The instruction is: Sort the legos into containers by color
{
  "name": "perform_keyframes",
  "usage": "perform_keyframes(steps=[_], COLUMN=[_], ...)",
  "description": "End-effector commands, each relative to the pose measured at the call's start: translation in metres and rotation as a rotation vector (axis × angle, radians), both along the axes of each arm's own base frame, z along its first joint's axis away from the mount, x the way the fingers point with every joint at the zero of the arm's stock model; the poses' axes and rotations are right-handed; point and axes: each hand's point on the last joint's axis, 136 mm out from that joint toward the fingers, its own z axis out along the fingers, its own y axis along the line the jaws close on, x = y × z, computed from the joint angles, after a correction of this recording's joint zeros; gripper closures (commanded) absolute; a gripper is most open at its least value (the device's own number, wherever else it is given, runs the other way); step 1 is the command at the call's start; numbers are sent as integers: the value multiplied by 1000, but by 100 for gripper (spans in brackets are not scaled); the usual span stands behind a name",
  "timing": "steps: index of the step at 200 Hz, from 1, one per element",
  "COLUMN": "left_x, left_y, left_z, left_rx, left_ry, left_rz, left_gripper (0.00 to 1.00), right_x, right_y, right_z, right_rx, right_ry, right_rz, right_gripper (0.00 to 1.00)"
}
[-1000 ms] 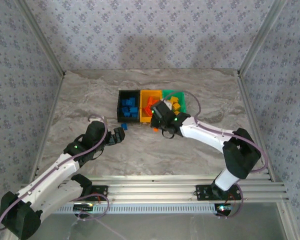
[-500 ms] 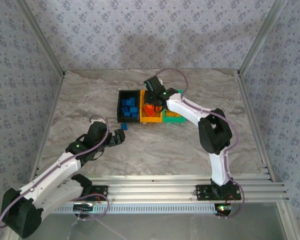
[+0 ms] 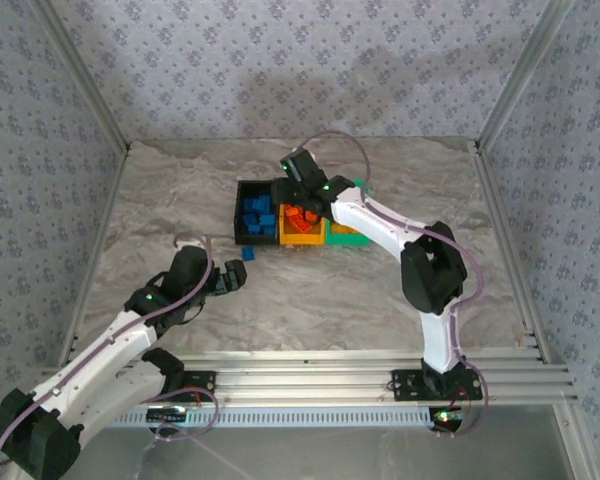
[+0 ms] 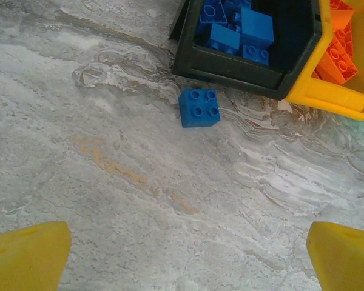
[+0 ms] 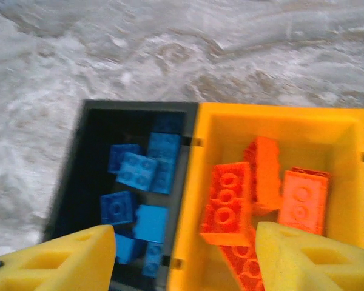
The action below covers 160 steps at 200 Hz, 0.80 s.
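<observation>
Since a second ago, right arm (image 3: pixel 380 225) has swung from the near side of the bin row to above it. Right jaws now hang parted and empty over the wall shared by the black bin (image 5: pixel 70 182) and the yellow-orange bin (image 5: pixel 279 112). Red-orange bricks (image 5: pixel 227 203) lie in the latter, blue ones in the black. Left arm (image 3: pixel 120 340) barely shifted; left jaws stand wide, holding nothing, low over the tabletop (image 4: pixel 109 200). One loose blue brick (image 4: pixel 199 108) lies on the tabletop, studs up, just beside the black bin's near wall, with a slim gap. It sits far of the left jaws and slightly right of their centre line. Judged: left arm is plainly nearer. Brick is square, two-by-two, no long axis to align with. No legible writing or brand.
</observation>
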Motion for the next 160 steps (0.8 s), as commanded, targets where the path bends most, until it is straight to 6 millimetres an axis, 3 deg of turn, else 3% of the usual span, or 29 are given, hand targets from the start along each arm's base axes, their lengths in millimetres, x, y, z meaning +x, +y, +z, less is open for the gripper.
perform_keyframes(steps=[1,28,55,98,160], left_x=[-3,-5,-7,-11,-13], left_y=[19,32,38,44,45], left_z=[29,46,54,59,58], left_rx=[28,35,36,29,15], left_ry=[-75,-127,-143,-159,-159], left_rz=[67,101,118,135,137], left_gripper=[0,0,0,0,0], right_x=[-55,-98,-120,-112,-92], right_y=[16,45,74,95,101], right_z=[4,-29,-73,-116,-148], right_rx=[32,20,-73,-146,-268], right_ry=[-26,7,44,62,50], right_rz=[71,148,195,186,140], right_gripper=[30,27,27,26,28])
